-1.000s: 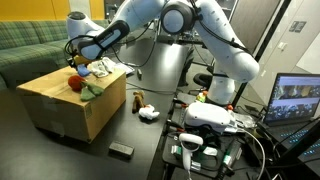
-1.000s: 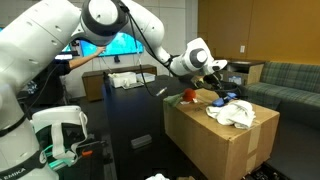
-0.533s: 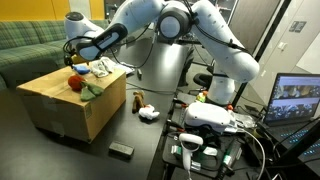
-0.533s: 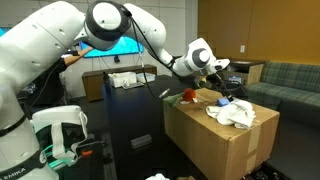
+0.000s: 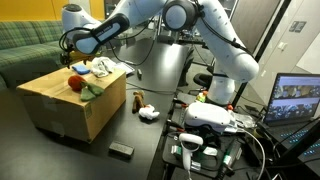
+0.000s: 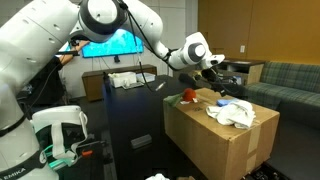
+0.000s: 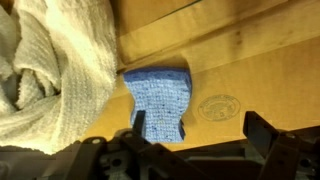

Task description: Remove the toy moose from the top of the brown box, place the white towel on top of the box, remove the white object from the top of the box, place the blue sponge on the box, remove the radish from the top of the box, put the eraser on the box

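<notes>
The brown box (image 5: 70,105) (image 6: 220,140) carries the white towel (image 5: 102,68) (image 6: 236,114), the blue sponge (image 7: 157,100) (image 6: 222,101) and the red radish with green leaves (image 5: 76,85) (image 6: 188,97). My gripper (image 5: 72,60) (image 6: 216,80) hangs open and empty just above the sponge. In the wrist view its fingers (image 7: 197,130) are spread over bare cardboard (image 7: 250,55), with the sponge by one finger and the towel (image 7: 55,70) beside it. The toy moose (image 5: 138,101) and the white object (image 5: 150,114) lie on the table beside the box. The dark eraser (image 5: 121,150) lies on the table in front of it.
A green sofa (image 5: 25,50) stands behind the box. A cart with equipment (image 5: 205,135) and a laptop (image 5: 295,100) stand to one side. A dark cabinet (image 6: 130,110) and a monitor (image 6: 110,45) are near the box.
My gripper has risen a little above the box top. It has let go of the sponge, which now lies on the box; towel and radish have not moved.
</notes>
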### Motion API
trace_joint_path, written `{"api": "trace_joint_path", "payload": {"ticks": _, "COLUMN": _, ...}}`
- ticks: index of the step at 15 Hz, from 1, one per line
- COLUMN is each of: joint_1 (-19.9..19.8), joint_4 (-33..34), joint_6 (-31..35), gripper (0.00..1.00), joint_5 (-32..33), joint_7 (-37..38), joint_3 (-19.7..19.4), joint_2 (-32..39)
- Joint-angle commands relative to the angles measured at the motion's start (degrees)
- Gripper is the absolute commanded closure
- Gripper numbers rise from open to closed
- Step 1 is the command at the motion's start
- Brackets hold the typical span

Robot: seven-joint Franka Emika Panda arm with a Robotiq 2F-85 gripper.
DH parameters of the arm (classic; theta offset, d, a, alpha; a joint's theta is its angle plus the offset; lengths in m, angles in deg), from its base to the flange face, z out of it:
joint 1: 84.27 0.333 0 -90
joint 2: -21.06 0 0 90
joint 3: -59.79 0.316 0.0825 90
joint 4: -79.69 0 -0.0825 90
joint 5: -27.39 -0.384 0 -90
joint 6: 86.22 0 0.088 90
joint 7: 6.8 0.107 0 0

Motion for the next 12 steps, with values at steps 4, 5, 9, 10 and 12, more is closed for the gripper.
{"api": "trace_joint_path", "payload": {"ticks": 4, "joint_1": -2.7, "joint_4": -13.87, "joint_6": 0.78, "gripper": 0.0, "joint_5": -6.16, "joint_7": -11.48, "joint_3": 7.5, "joint_2": -12.15}}
{"api": "trace_joint_path", "payload": {"ticks": 5, "joint_1": -2.73, "joint_4": -15.84, "joint_6": 1.01, "gripper": 0.0, "joint_5": -6.94, "joint_7": -12.82, "joint_3": 8.3, "joint_2": -13.17}}
{"api": "trace_joint_path", "payload": {"ticks": 9, "joint_1": -2.85, "joint_4": -22.09, "joint_6": 1.27, "gripper": 0.0, "joint_5": -10.22, "joint_7": -17.57, "joint_3": 11.29, "joint_2": -16.41}}
{"api": "trace_joint_path", "payload": {"ticks": 10, "joint_1": -2.72, "joint_4": -23.33, "joint_6": 1.37, "gripper": 0.0, "joint_5": -10.76, "joint_7": -18.27, "joint_3": 11.87, "joint_2": -16.95}}
{"api": "trace_joint_path", "payload": {"ticks": 12, "joint_1": -2.52, "joint_4": -25.83, "joint_6": 2.01, "gripper": 0.0, "joint_5": -11.62, "joint_7": -19.49, "joint_3": 13.01, "joint_2": -18.12}}
